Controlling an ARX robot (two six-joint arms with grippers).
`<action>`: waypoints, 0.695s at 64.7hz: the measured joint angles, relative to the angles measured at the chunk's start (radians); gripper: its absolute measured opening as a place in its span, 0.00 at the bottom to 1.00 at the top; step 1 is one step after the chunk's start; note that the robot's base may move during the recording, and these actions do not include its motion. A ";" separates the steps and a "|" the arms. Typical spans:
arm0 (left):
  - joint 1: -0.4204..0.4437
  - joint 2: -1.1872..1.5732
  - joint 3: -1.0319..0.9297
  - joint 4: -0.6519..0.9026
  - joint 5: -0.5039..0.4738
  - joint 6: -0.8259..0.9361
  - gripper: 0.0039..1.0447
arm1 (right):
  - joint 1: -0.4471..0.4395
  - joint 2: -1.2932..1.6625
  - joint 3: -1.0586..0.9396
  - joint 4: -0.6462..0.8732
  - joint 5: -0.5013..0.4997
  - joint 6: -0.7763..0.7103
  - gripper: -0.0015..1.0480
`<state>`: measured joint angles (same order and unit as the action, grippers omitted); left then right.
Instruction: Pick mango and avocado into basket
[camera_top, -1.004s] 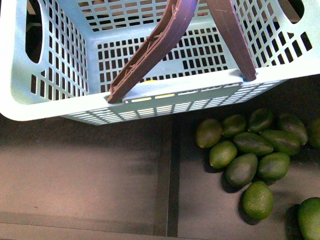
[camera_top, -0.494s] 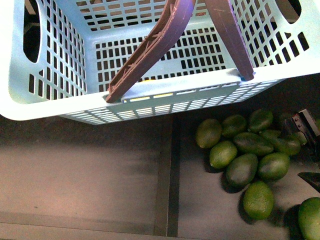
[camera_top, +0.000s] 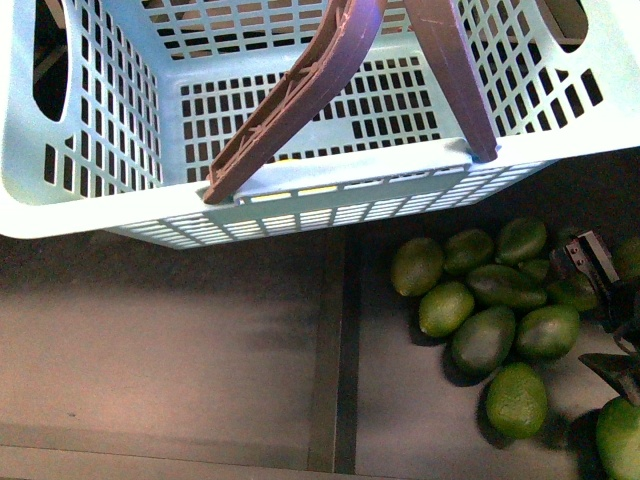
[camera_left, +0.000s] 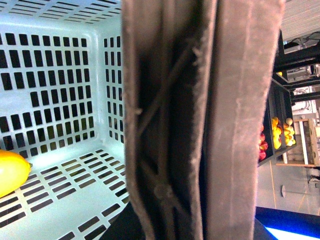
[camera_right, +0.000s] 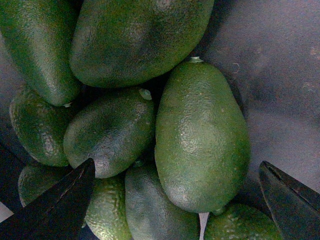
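The light teal basket (camera_top: 300, 205) hangs across the upper part of the front view, its brown handles (camera_top: 290, 100) raised. My left gripper is shut on the basket by a handle (camera_left: 200, 125), which fills the left wrist view and hides the fingers. A yellow mango (camera_left: 10, 172) lies on the basket floor and shows as a sliver (camera_top: 290, 158) behind the near wall. Several green avocados (camera_top: 500, 290) are piled on the dark shelf at the lower right. My right gripper (camera_top: 605, 315) is open just above them, its black fingers either side of one large avocado (camera_right: 200, 140).
A raised dark divider (camera_top: 335, 350) runs across the shelf (camera_top: 170, 340) left of the avocados. Beyond the basket, the left wrist view shows shelves of red and yellow fruit (camera_left: 275, 135).
My right gripper has entered from the right edge and moved in over the avocado pile. The basket has shifted slightly up and to the left.
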<state>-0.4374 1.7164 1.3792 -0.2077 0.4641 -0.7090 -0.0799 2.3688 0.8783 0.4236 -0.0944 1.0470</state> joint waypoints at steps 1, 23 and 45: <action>0.000 0.000 0.000 0.000 0.000 0.000 0.14 | 0.000 0.002 0.003 -0.002 0.000 0.000 0.92; 0.000 0.000 0.000 0.000 -0.001 0.000 0.14 | 0.021 0.085 0.092 -0.036 0.002 0.001 0.92; 0.000 0.000 0.000 0.000 0.000 0.000 0.14 | 0.034 0.122 0.148 -0.054 0.005 -0.001 0.92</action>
<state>-0.4374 1.7164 1.3792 -0.2077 0.4641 -0.7086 -0.0460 2.4908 1.0264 0.3695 -0.0898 1.0462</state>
